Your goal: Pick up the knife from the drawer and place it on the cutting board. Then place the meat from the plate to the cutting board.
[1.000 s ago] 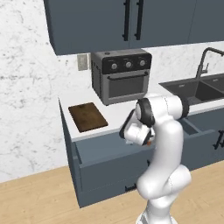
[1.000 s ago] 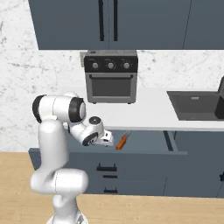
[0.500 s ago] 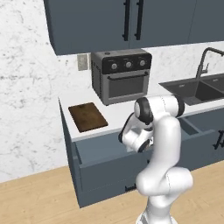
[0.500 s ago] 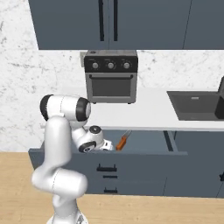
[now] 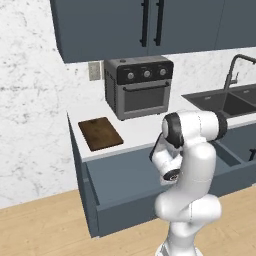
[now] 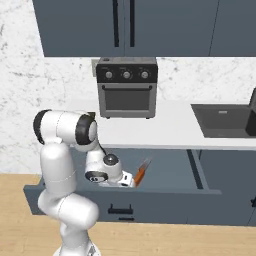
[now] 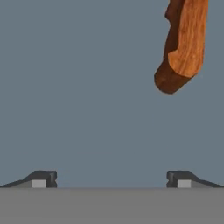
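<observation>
The slate-blue drawer (image 6: 170, 172) stands pulled open under the counter. In it lies the knife (image 6: 141, 174), orange handle toward me and blade pointing to the back. My gripper (image 6: 128, 181) hangs low inside the drawer, just left of the handle, open and empty. In the hand view the handle's butt end (image 7: 183, 46) shows at the upper right, beyond the right fingertip (image 7: 180, 179), over the drawer's bare floor (image 7: 87, 87). The dark-brown cutting board (image 5: 100, 133) lies on the counter's left end. The meat and the plate are out of view.
A black toaster oven (image 5: 139, 86) stands on the white counter (image 6: 170, 125) behind the drawer. A dark sink (image 5: 225, 101) with a faucet is to the right. Upper cabinets with black handles (image 5: 152, 22) hang above. The drawer front (image 5: 125, 212) juts out over the wooden floor.
The hand has sunk lower into the drawer and closer to the knife's handle. The jaws have stayed wide. The knife has moved toward me with the drawer, which has slid further open.
</observation>
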### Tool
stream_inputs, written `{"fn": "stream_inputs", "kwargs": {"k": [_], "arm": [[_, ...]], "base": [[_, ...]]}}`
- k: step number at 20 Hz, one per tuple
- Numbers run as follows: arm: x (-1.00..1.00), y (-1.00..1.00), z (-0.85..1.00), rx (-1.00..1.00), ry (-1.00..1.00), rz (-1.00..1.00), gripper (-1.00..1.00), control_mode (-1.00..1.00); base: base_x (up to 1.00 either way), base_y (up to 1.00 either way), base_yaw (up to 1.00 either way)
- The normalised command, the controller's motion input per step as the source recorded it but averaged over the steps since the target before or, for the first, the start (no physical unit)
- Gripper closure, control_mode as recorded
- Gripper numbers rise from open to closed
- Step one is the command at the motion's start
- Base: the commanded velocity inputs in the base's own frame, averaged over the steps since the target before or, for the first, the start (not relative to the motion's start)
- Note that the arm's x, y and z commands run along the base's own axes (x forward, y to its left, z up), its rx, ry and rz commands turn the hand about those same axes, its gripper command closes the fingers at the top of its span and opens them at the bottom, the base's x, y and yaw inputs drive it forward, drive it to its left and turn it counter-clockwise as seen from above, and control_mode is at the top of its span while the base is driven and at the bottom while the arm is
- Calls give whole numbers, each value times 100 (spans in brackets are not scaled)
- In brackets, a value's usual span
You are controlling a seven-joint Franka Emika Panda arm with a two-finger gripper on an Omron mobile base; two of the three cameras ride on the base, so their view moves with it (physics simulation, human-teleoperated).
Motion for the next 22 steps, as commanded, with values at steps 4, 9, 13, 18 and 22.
{"fn": "stream_inputs", "kwargs": {"k": [4,9,13,18,22], "arm": [[-24,-63,76,0,0,-14,-100,-100],[98,-41,47,0,0,-21,-100,-100],[100,-29,36,0,0,-18,-100,-100],[91,-28,5,0,16,-14,-100,-100],[42,-21,0,2,25,-8,-100,-100]], "base": [[0,0,0],[0,0,0],[0,0,0],[0,0,0],[0,0,0]]}}
